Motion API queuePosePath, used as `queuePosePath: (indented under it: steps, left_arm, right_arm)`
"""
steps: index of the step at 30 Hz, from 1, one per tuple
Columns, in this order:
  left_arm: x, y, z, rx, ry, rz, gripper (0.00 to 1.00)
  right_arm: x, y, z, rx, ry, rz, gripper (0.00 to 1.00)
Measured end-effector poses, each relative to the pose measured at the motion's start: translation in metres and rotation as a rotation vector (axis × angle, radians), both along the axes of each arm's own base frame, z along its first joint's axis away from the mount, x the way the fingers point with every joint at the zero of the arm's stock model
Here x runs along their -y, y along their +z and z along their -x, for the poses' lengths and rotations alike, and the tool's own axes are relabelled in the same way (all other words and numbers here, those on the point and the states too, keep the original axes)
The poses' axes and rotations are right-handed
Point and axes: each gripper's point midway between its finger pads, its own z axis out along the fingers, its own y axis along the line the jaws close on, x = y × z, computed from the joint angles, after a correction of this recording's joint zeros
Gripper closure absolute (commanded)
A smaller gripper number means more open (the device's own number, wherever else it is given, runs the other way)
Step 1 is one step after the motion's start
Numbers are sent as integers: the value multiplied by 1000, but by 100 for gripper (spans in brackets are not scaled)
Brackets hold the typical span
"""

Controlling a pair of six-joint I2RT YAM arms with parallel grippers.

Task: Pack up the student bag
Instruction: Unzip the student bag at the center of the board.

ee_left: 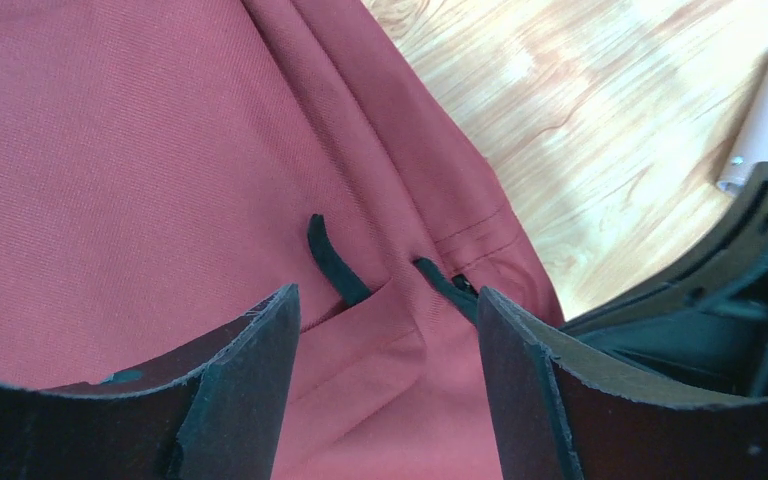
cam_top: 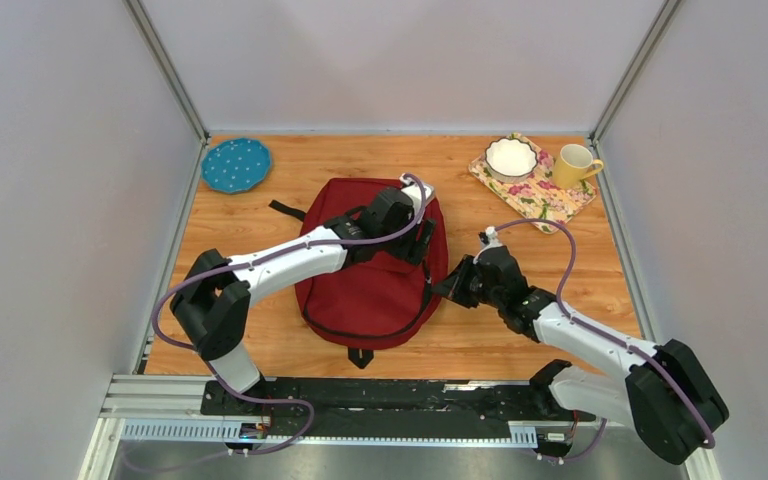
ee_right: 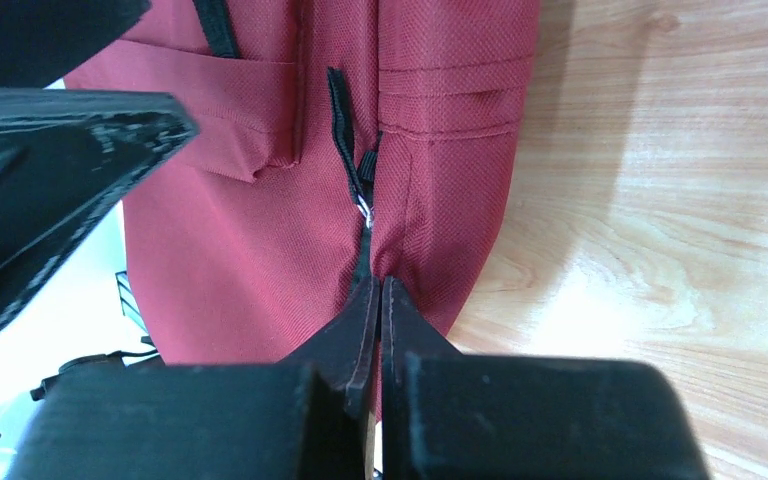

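The student bag [cam_top: 360, 300] lies flat in the middle of the wooden table [cam_top: 230, 225]. It's soft red fabric that looks light and slack, likely to bunch and drag rather than hold its shape. The left gripper [ee_left: 388, 295] hovers over the bag's right flank, jaws spread wide above a fold and gripping nothing. The right gripper [ee_right: 379, 285] sits at the bag's right edge, fingers pressed tight on the red fabric beside the zipper. The black zipper pull is the sensible place to take hold, since cloth slips and folds while the pull gives a firm tab. The fabric probably needs pinning, or the whole bag slides along with the zip.
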Motion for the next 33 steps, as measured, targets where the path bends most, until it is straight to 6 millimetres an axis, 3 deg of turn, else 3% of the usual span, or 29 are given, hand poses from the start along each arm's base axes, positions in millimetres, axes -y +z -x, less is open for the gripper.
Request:
queuePosePath:
  steps: [3, 14, 24, 33]
  left_arm:
    - [0, -8, -2, 4, -13, -23, 28]
    - [6, -1, -17, 101, -89, -13, 27]
    - [-1, -22, -25, 67, -133, -1, 27]
    - [3, -18, -28, 60, -175, 64, 35]
  right_arm:
    - [0, 4, 2, 7, 3, -3, 100]
    - [5, 14, 5, 38, 10, 13, 100]
    - [4, 14, 6, 34, 13, 10, 100]
    - [4, 13, 6, 30, 14, 9, 100]
